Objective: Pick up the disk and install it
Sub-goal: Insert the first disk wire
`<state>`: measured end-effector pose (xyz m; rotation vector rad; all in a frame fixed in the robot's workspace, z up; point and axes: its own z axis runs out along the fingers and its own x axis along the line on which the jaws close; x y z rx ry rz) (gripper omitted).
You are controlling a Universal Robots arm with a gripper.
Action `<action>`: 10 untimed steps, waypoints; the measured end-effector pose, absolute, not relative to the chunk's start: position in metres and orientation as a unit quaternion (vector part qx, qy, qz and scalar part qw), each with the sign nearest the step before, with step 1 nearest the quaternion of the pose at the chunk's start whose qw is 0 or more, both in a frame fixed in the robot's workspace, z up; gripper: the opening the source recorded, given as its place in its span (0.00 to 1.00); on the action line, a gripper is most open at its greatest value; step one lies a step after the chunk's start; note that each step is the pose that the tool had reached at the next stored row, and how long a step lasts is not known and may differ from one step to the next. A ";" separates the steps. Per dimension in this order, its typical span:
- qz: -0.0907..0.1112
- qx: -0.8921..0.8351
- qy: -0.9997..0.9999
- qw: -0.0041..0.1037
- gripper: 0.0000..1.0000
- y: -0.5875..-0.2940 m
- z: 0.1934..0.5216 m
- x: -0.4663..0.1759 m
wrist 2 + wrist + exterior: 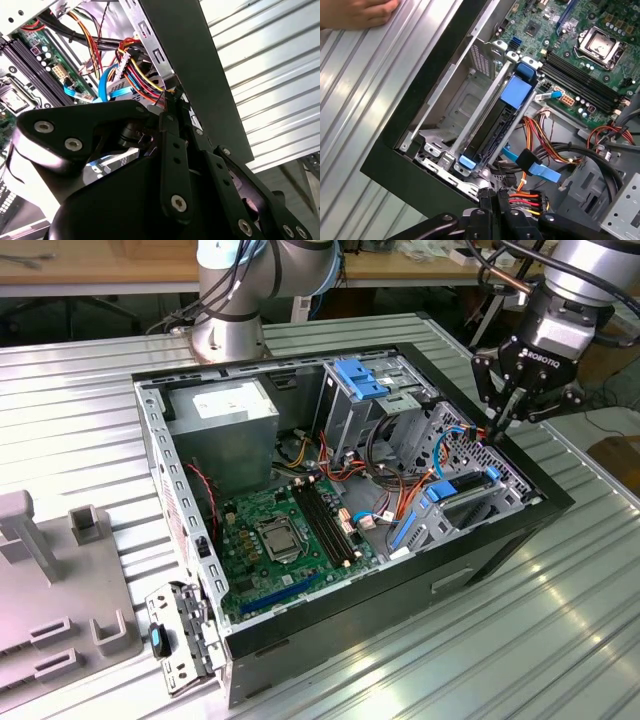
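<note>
If the gripper [497, 428] drops straight from here, you risk catching the wire bundle [140, 75] (red, yellow and black leads), which sits just beside the fingertips in both wire-facing wrist views; a snag could tug a connector loose. Second risk: the tips hang close over the black case wall [545, 495] at the exterior view's right, so a small lateral error means metal on metal. Also note a hand [355, 12] resting on the ribbed table [80, 390] just outside the case, so keep moves slow.

Gripper is pinched narrow, fingers practically together, something thin pinched between them. I can't tell if the tips touch anything else.

The disk [445, 495] lies in the drive cage at right-centre of the exterior view, blue rails showing, just below the gripper.
</note>
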<state>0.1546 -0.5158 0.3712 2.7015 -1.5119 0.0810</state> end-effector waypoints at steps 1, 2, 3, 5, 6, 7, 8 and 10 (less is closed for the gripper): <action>0.026 0.871 -0.490 0.022 0.16 -0.516 0.371 0.155; 0.026 0.870 -0.492 0.023 0.16 -0.516 0.371 0.155; 0.026 0.868 -0.495 0.023 0.16 -0.516 0.371 0.155; 0.026 0.866 -0.499 0.023 0.16 -0.516 0.371 0.155; 0.026 0.862 -0.506 0.023 0.16 -0.516 0.371 0.155; 0.026 0.857 -0.514 0.023 0.16 -0.516 0.371 0.155; 0.025 0.852 -0.522 0.024 0.16 -0.516 0.371 0.155; 0.025 0.842 -0.539 0.024 0.16 -0.516 0.371 0.155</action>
